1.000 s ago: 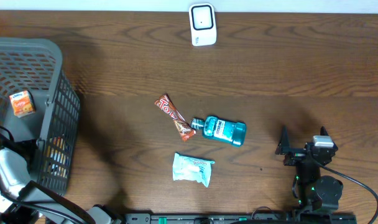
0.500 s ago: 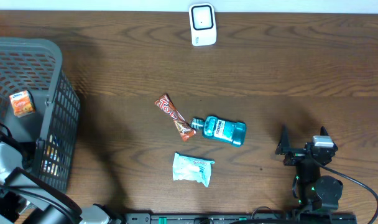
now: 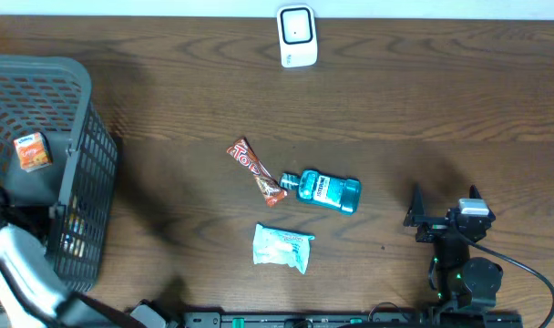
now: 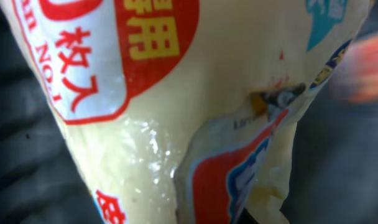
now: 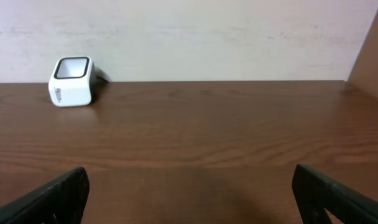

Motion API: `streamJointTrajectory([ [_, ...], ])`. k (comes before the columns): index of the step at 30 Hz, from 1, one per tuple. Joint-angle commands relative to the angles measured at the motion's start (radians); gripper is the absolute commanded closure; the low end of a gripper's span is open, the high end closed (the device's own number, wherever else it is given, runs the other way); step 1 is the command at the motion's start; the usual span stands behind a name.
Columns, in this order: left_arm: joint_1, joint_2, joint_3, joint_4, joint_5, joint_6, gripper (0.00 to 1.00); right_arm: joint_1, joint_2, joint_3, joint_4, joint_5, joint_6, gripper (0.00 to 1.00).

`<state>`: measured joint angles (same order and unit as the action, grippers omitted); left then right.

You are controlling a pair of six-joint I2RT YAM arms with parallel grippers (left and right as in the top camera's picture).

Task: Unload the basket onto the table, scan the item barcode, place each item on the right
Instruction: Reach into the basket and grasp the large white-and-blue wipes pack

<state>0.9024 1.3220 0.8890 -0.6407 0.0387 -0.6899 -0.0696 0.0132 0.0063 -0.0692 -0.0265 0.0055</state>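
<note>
The pale packet with the red label fills the left wrist view, pressed right up against the camera, apparently down in the grey basket at the worktop edge. The left jaws are closed, seemingly pinching its creased film. The right jaws stand wide open and empty. A pinch on slack, glossy film could slip during the lift or catch the basket wall. No barcode shows, so it may face away from the distant scanner.
</note>
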Motion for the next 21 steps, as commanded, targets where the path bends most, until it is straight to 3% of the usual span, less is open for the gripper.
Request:
streamJointTrajectory([
  [1, 0.002, -0.148, 0.049, 0.003, 0.058, 0.016, 0.92, 0.004, -0.001, -0.001, -0.004, -0.002, -0.014, 0.01],
  [12, 0.002, -0.4, 0.115, 0.112, 0.251, 0.012, 0.92, 0.004, -0.001, -0.001, -0.004, -0.002, -0.014, 0.01],
  [18, 0.002, -0.391, 0.171, 0.188, 0.444, -0.008, 0.92, 0.004, -0.001, -0.001, -0.004, -0.002, -0.014, 0.01],
  [21, 0.002, -0.382, 0.199, 0.256, 0.545, -0.076, 0.92, 0.004, -0.001, -0.001, -0.004, -0.002, -0.014, 0.01],
])
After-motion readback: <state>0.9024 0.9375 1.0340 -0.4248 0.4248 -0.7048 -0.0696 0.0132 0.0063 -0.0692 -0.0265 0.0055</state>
